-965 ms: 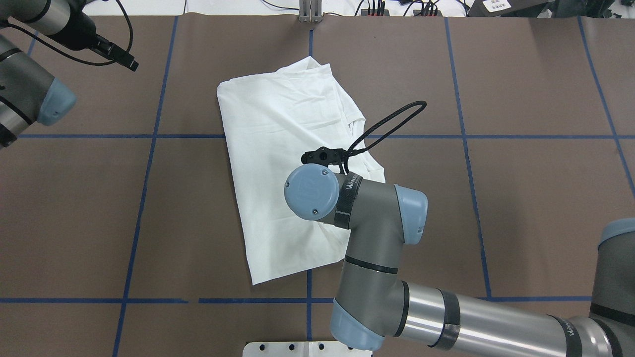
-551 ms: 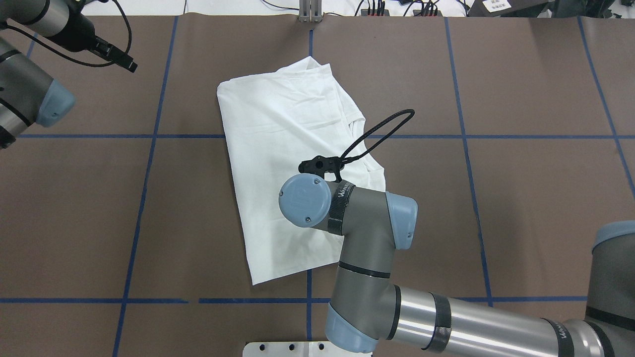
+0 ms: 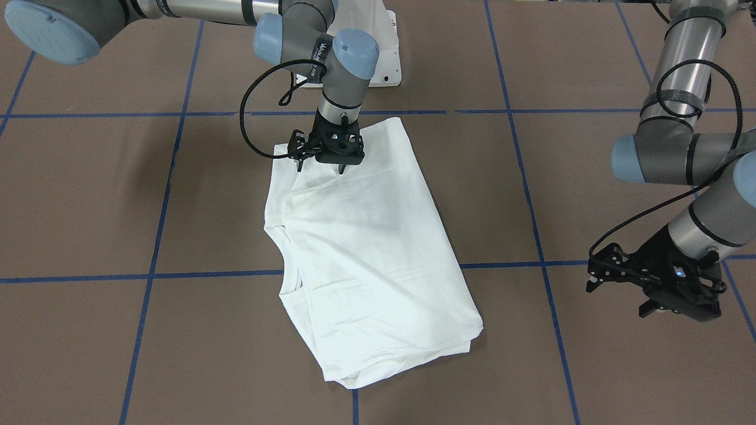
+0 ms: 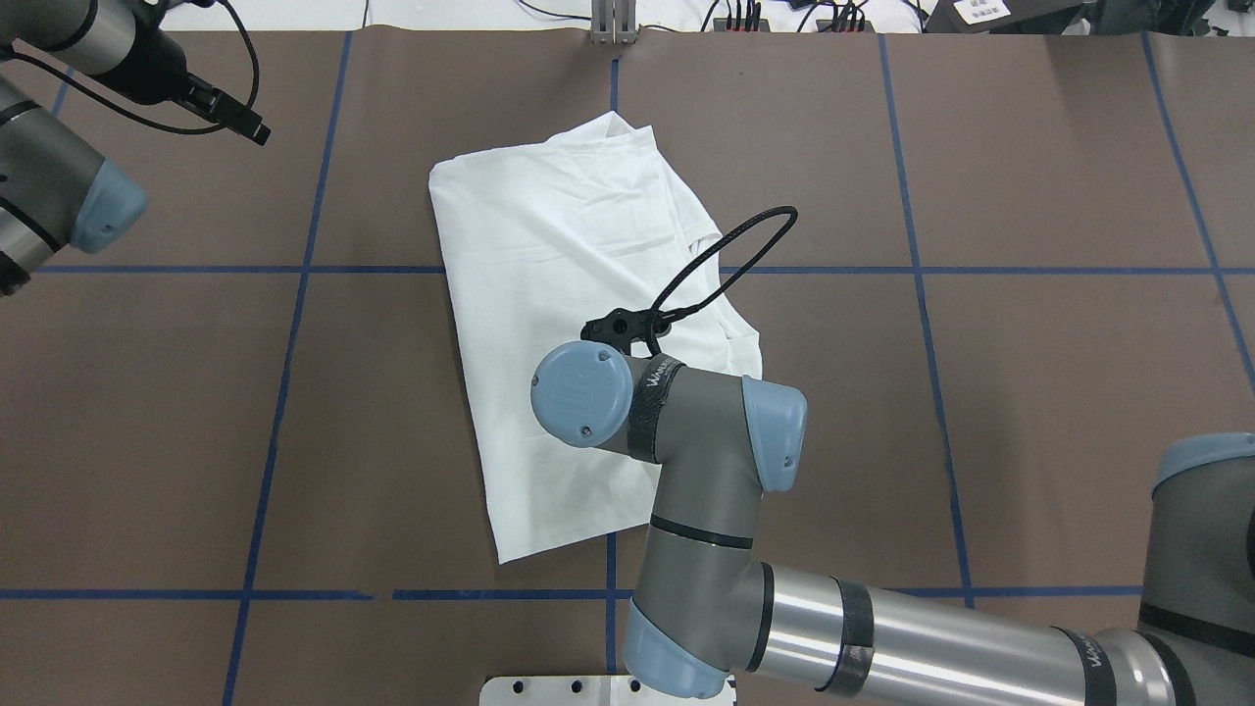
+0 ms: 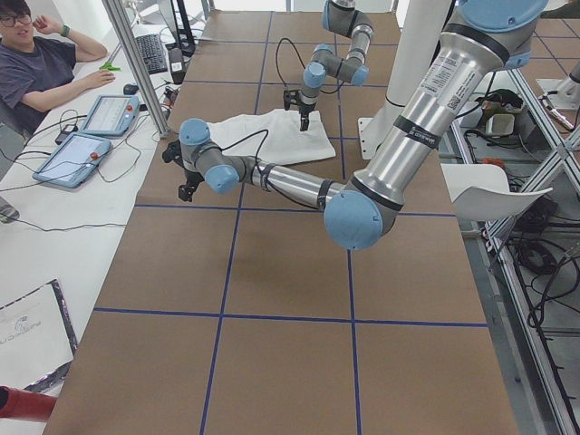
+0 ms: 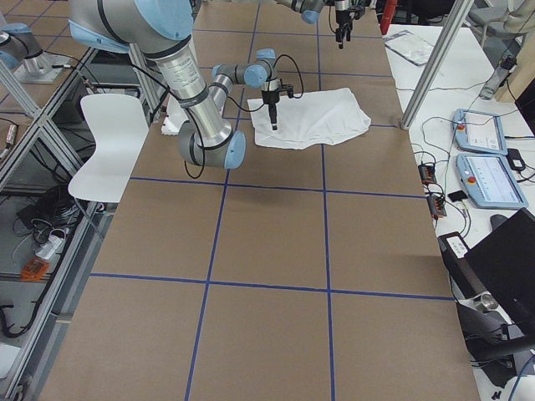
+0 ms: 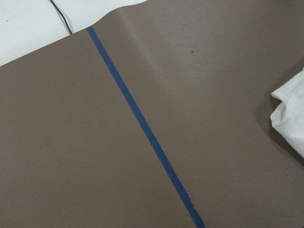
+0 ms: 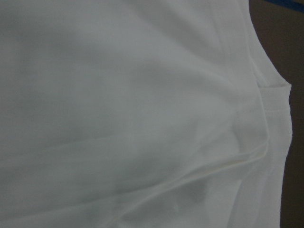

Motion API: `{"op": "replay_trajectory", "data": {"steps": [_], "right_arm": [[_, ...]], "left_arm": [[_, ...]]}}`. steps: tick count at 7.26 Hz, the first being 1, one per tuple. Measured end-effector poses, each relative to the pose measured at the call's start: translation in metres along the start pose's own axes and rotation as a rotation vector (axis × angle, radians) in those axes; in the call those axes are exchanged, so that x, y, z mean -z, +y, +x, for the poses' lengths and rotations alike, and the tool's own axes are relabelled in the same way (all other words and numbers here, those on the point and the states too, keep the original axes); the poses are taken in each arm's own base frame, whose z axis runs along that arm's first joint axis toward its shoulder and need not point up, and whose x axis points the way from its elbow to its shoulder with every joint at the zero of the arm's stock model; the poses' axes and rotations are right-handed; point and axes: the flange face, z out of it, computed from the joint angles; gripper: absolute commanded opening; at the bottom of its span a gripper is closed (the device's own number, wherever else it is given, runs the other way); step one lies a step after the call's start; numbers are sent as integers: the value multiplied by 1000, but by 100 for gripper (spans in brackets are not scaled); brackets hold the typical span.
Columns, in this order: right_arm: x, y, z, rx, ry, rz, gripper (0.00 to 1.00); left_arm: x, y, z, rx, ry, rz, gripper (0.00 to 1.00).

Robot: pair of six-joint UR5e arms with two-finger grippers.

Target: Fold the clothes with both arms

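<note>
R gripper (image 3: 321, 167), jaws apart, pointed down over the folded white T-shirt (image 3: 366, 254), at its end nearest the robot. L gripper (image 3: 617, 295), jaws spread & empty, hung well apart over the brown table (image 3: 88, 206).

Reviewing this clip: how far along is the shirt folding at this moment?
Done: the shirt already lies as a narrow layered stack, with no sleeves sticking out. In hand: the right gripper is poised with open fingers over the stack's robot-side end, gripping nothing; the left gripper hangs open over bare table, away from the cloth. Left: probably a final crosswise fold, which needs a grasp first.
</note>
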Motion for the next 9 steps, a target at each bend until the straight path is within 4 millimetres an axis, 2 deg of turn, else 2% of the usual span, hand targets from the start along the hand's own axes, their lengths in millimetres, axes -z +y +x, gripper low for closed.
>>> {"op": "replay_trajectory", "data": {"steps": [1, 2, 3, 4, 6, 7, 9], "right_arm": [[2, -3, -7, -6, -8, 4, 95], [2, -7, -17, -11, -18, 8, 84], [-2, -10, -24, -13, -24, 11, 64], [-4, -10, -27, -13, -21, 10, 56], [-4, -10, -24, -14, 7, -1, 55], [-4, -9, -22, -14, 14, -4, 51], [-4, -8, -21, -14, 23, -8, 0]], "left_arm": [[0, 0, 0, 0, 0, 0, 100], [0, 0, 0, 0, 0, 0, 100], [0, 0, 0, 0, 0, 0, 100], [0, 0, 0, -1, 0, 1, 100], [0, 0, 0, 0, 0, 1, 100], [0, 0, 0, 0, 0, 1, 100], [0, 0, 1, -1, 0, 1, 100]]}}
